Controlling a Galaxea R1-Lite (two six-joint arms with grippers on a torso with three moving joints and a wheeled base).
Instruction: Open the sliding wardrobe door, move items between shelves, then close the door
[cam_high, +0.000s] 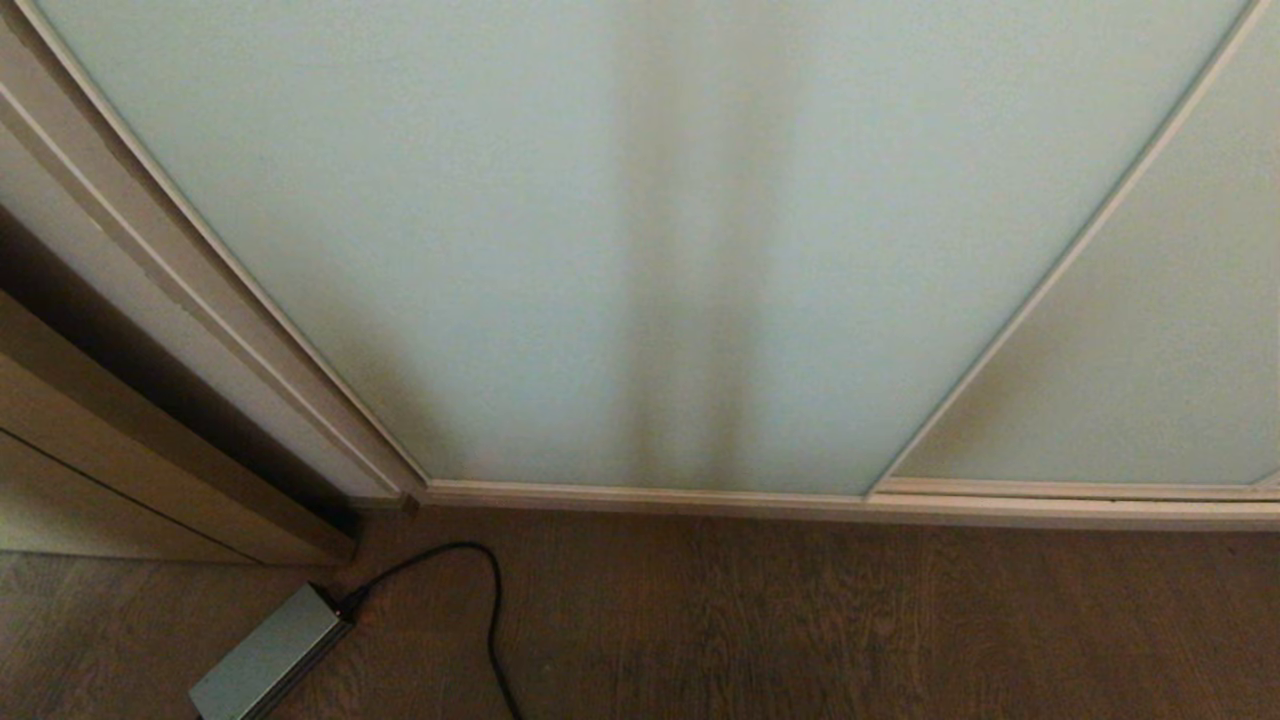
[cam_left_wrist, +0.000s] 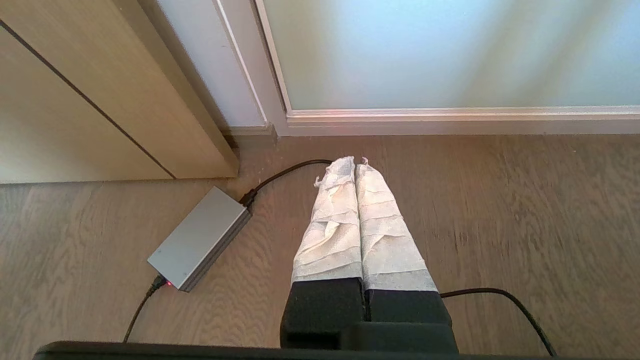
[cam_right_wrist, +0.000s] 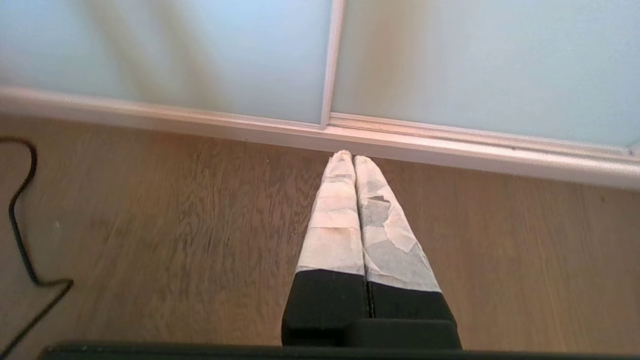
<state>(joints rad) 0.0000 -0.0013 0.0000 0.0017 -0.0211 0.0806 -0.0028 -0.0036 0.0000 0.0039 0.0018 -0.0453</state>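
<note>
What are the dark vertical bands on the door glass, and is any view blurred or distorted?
Head view: two soft shadow bands run down the sliding wardrobe door, whose frame lines splay like wide-angle distortion. Left wrist view: sharp. Right wrist view: slightly soft along the bottom rail.

- Home interior, likely a bedroom or hallway with a built-in wardrobe.
- sliding wardrobe door: frosted pale green glass in a thin cream frame, closed, with a second panel to its right.
- wood-grain floor below the door.
- brown wooden door frame left of the door.
- grey power adapter with black cable on the floor near the door's lower left corner.
</note>
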